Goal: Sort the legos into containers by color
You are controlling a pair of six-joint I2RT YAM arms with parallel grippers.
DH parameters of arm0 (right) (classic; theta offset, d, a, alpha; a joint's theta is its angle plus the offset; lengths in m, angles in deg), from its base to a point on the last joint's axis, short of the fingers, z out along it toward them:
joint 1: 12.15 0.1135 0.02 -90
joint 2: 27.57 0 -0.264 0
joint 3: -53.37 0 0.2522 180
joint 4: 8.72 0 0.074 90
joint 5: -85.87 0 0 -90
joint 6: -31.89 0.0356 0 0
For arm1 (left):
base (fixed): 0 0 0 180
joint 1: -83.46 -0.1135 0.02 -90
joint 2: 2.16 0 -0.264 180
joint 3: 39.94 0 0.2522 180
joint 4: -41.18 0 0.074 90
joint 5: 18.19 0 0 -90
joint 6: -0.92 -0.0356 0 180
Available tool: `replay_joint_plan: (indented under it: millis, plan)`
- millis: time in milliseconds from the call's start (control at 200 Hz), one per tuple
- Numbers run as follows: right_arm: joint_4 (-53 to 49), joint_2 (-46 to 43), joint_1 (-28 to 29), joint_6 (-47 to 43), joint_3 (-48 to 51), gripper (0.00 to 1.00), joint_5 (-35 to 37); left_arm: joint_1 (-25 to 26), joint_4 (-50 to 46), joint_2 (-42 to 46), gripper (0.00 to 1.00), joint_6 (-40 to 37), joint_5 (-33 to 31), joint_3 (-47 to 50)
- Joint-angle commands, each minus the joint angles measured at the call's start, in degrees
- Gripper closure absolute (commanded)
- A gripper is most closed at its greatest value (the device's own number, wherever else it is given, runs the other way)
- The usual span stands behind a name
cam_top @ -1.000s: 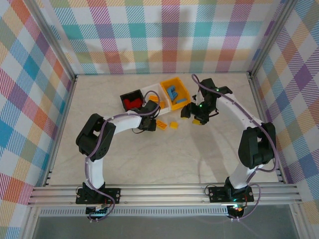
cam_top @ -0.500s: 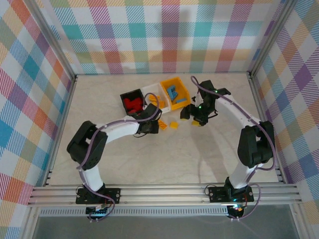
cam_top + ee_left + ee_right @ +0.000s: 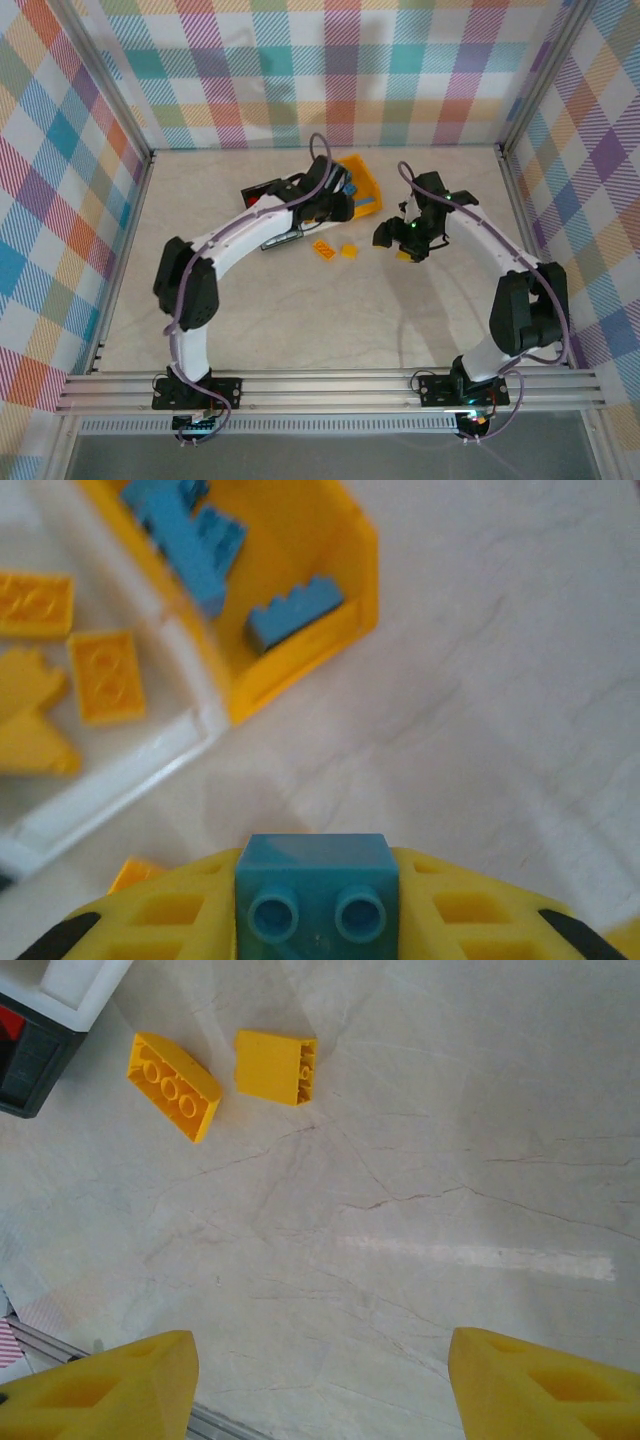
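My left gripper [image 3: 318, 920] is shut on a small blue lego [image 3: 318, 865], held just short of the yellow-orange bin [image 3: 300, 680]. That bin holds blue legos [image 3: 195, 545]. Beside it, the white bin [image 3: 110, 780] holds yellow legos [image 3: 105, 675]. In the top view my left gripper [image 3: 338, 205] hangs at the yellow-orange bin [image 3: 365, 180], with the black bin [image 3: 258, 190] partly behind the arm. Two yellow legos [image 3: 175, 1085] [image 3: 275, 1067] lie loose on the table. My right gripper [image 3: 320, 1390] is open over bare table, to the right of them [image 3: 393, 243].
The two loose yellow legos [image 3: 324, 248] [image 3: 349, 250] lie between the two arms, just in front of the bins. A corner of the black bin [image 3: 30, 1060] with red inside shows in the right wrist view. Checked walls enclose the table [image 3: 330, 320].
My left arm has swung up from the table beside the yellow legos to the yellow-orange bin, carrying the blue lego. My right gripper has drifted slightly right and toward the near edge.
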Motion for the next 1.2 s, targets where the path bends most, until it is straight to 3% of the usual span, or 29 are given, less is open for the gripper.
replay_joint_plan:
  millis: [0,365,600,690,945,1195]
  plan:
    - [-0.4,-2.9,-0.3,0.6,0.9,0.33,0.5,-1.7,-4.7,-7.6,0.66,-3.0,0.4,-8.8]
    - [-1.4,-5.9,-0.3,0.1,3.9,0.33,0.2,-2.9,-8.8,-27.2,0.64,-4.3,-1.8,-33.4]
    - [-1.5,-4.9,-0.3,-0.8,3.6,0.33,-0.6,-2.9,-11.4,-31.8,0.43,-3.7,-1.0,-41.6]
    - [-1.2,-4.2,-0.2,-0.9,3.3,0.33,-0.8,-2.9,-10.9,-30.9,0.38,-3.2,-0.6,-41.7]
    - [1.3,-0.6,0.1,-0.3,1.1,0.33,-2.7,-2.8,-14.4,-23.6,0.38,-2.0,-1.3,-39.4]
    - [-1.4,11.9,7.1,-3.2,-7.3,0.32,2.4,-2.8,-10.8,-0.4,0.37,-1.8,-4.7,-11.6]
